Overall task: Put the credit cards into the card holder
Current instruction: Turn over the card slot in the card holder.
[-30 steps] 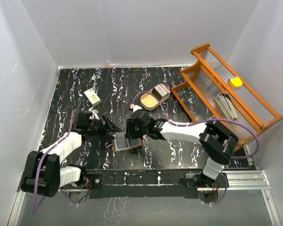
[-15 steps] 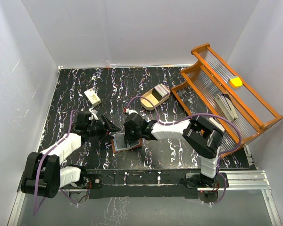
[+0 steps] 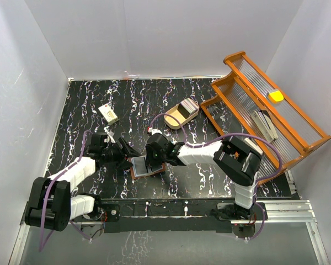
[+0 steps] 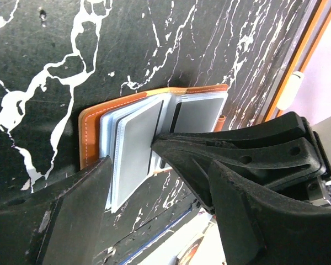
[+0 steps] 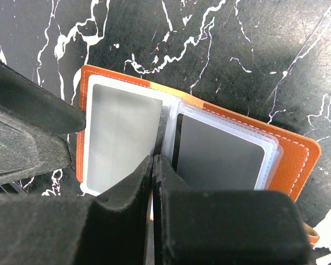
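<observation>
The card holder [image 3: 147, 167] lies open near the table's front, brown leather with clear pockets; it also shows in the left wrist view [image 4: 91, 130] and the right wrist view [image 5: 298, 157]. A pale grey card [image 5: 121, 135] sits in its left pocket and a dark one [image 5: 220, 157] in its right. My right gripper [image 5: 153, 157] is shut, tips pressed on the spine between the pages [image 3: 153, 161]. My left gripper [image 4: 160, 187] is open at the holder's left edge [image 3: 131, 156], one finger [image 4: 83, 204] touching the pages. More credit cards [image 3: 190, 104] are stacked in the beige tray.
The beige oval tray [image 3: 174, 117] stands behind the holder. A small cream block [image 3: 108, 113] lies at the back left. An orange slatted rack [image 3: 265, 110] with a yellow object [image 3: 276, 96] fills the right side. White walls enclose the table.
My right gripper has moved down onto the holder's spine. My left gripper has stayed at the holder's left edge.
</observation>
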Motion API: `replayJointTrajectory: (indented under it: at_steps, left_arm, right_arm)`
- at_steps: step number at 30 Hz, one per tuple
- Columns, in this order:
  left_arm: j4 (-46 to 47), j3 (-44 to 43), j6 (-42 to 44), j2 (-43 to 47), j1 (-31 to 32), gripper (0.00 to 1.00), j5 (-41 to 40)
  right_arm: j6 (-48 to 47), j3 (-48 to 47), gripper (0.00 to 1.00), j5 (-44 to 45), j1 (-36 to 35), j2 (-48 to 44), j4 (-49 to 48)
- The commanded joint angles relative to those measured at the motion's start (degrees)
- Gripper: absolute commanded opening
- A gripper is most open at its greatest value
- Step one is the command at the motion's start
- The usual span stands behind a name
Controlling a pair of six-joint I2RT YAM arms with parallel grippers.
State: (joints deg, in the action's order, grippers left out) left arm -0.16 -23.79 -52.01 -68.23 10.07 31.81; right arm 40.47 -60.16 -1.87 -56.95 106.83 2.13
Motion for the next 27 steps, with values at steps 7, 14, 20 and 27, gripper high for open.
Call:
replayJointTrajectory:
  at_steps: [7, 14, 20, 27]
  left_arm:
    - [-1.15, -0.81, 1.17, -0.56, -0.38, 0.69, 0.49]
    - [3.18, 0.56, -0.46, -1.49, -0.32, 0.69, 2.94]
    - [6.53, 1.17, -1.74, -1.13, -0.31, 0.67, 5.07]
    - [12.28, 2.13, -5.68, 0.06, -0.31, 0.63, 9.87]
  right_arm:
    - [-0.66, 2.1, 0.03, 1.98, -0.44, 0.22, 2.26]
    - [-0.65, 2.14, 0.03, 2.12, -0.44, 0.36, 2.18]
    - [-0.7, 2.32, 0.03, 1.89, -0.44, 0.29, 1.84]
    - [-0.68, 3.28, 0.06, 1.71, -0.44, -1.33, 0.51]
